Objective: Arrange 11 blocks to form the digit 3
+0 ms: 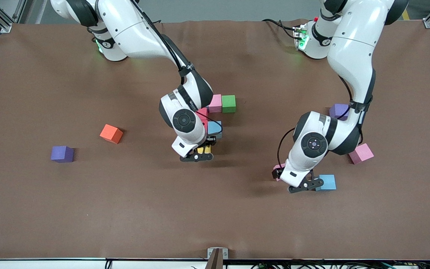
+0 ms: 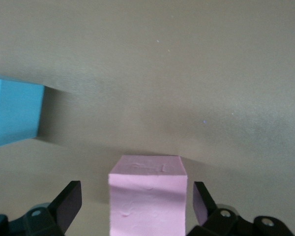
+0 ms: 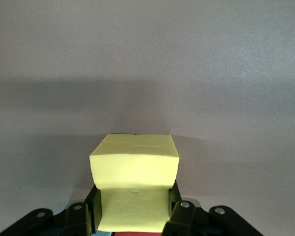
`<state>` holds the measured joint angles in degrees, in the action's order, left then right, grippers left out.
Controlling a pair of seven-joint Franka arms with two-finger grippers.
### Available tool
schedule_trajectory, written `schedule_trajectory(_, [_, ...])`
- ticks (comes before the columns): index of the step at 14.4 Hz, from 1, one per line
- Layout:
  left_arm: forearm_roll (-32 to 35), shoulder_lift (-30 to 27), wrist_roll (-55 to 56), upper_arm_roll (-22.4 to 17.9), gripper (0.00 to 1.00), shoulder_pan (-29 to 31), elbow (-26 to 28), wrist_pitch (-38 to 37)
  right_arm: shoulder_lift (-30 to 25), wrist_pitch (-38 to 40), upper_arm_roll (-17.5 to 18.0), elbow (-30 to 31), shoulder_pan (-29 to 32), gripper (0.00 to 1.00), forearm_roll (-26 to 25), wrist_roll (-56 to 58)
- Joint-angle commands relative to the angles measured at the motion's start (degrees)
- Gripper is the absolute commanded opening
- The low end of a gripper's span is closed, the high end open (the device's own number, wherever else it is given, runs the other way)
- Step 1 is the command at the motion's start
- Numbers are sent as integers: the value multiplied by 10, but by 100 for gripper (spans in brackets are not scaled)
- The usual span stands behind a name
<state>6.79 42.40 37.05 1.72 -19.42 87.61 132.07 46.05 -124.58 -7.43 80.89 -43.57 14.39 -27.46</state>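
Note:
My right gripper (image 1: 204, 146) (image 3: 133, 206) is shut on a yellow block (image 1: 204, 150) (image 3: 134, 169), low over the table just camera-side of a light blue block (image 1: 215, 127). That block belongs to a cluster with a red block (image 1: 202, 113), a pink block (image 1: 215, 103) and a green block (image 1: 228, 103). My left gripper (image 1: 279, 174) (image 2: 136, 196) is open, its fingers either side of a pink block (image 1: 277, 169) (image 2: 147, 196) on the table, not touching it. Beside it lies another light blue block (image 1: 327, 182) (image 2: 12, 113).
An orange block (image 1: 111, 133) and a purple cube (image 1: 62, 154) lie toward the right arm's end. A third pink block (image 1: 361, 153) and a second purple cube (image 1: 339, 111) sit by the left arm's forearm. Brown mat (image 1: 125, 209) covers the table.

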Motion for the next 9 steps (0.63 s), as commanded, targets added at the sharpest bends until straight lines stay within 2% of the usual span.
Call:
schedule_trajectory(1, [-12, 17, -18, 1, 100, 0, -10, 15, -23, 13, -1, 33, -4, 47, 6, 3])
schedule_trajectory(3, [-12, 18, -18, 8, 100, 1, -9, 17, -25, 24, -1, 33, -4, 47, 6, 2])
schedule_trajectory(4, [-13, 19, -17, 8, 95, 1, -9, 18, -25, 25, -1, 33, -4, 47, 6, 2])
schedule_trajectory(6, [-36, 16, -9, 8, 59, 1, -4, 18, -25, 25, -1, 33, -4, 48, 6, -1])
schedule_trajectory(7, [-54, 15, -6, 8, 47, 1, -3, 17, -25, 25, -1, 33, -4, 48, 6, -1])
schedule_trajectory(9, [-79, 2, 41, 10, 31, -1, 12, 17, -25, 27, -1, 34, -5, 48, 6, -1])
